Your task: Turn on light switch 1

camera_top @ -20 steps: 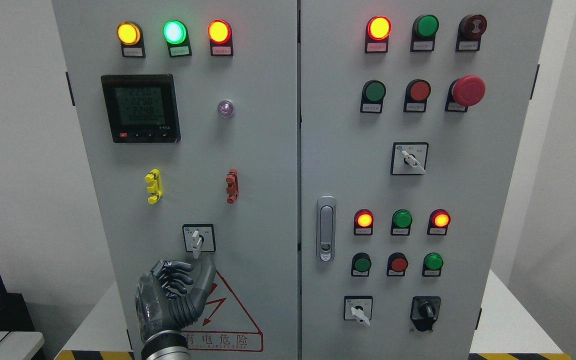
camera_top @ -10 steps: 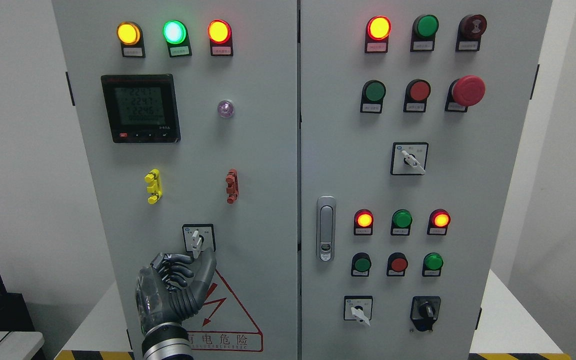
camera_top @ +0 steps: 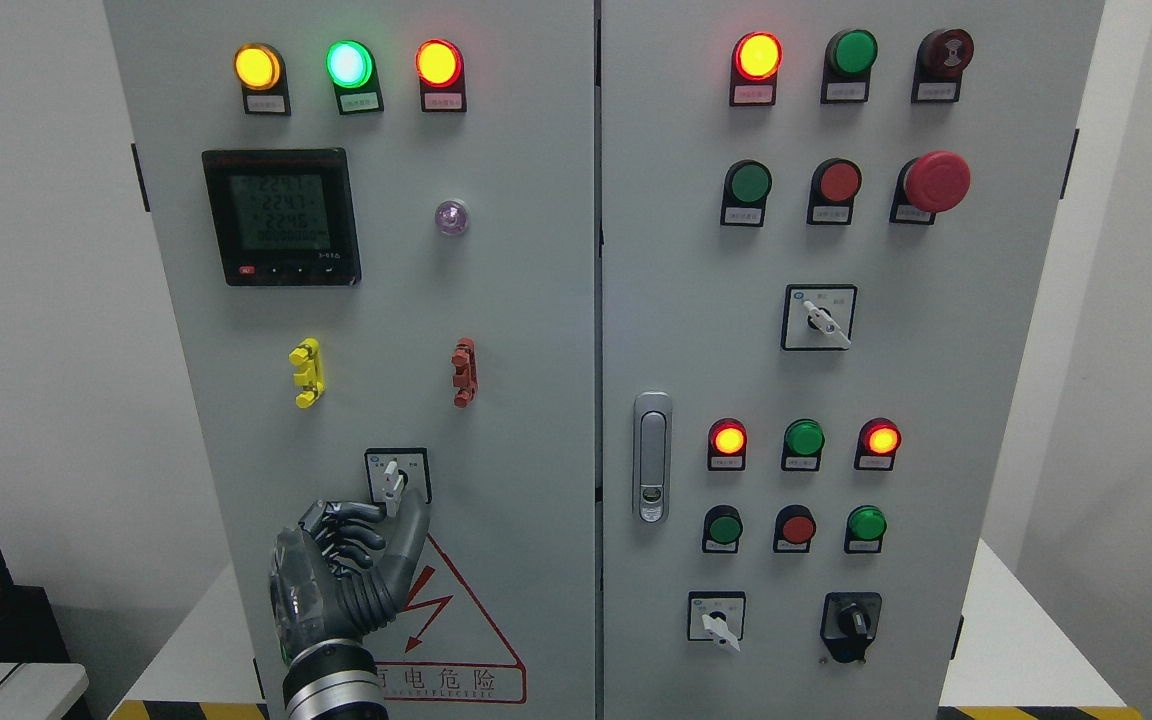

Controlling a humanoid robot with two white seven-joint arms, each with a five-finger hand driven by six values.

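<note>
The switch [camera_top: 395, 478] — a small white lever on a square black-framed plate — sits low on the left door of the cabinet [camera_top: 536, 330], just above the red warning triangle [camera_top: 446, 620]. Its lever points roughly straight down. The left hand [camera_top: 341, 580] rises from the bottom edge of the picture, palm turned toward the panel, its fingers [camera_top: 351, 530] curled loosely and its thumb [camera_top: 414, 530] raised so that the tip reaches the lower end of the lever. It grips nothing; whether the thumb actually touches the lever cannot be told. To do this step well, bring the thumb and a finger to either side of the lever — not onto the plate — and twist about its axis without pressing sideways on the door. The yellow clip [camera_top: 305, 372] and red clip [camera_top: 463, 372] higher up stand well clear. The right hand is not seen.
</note>
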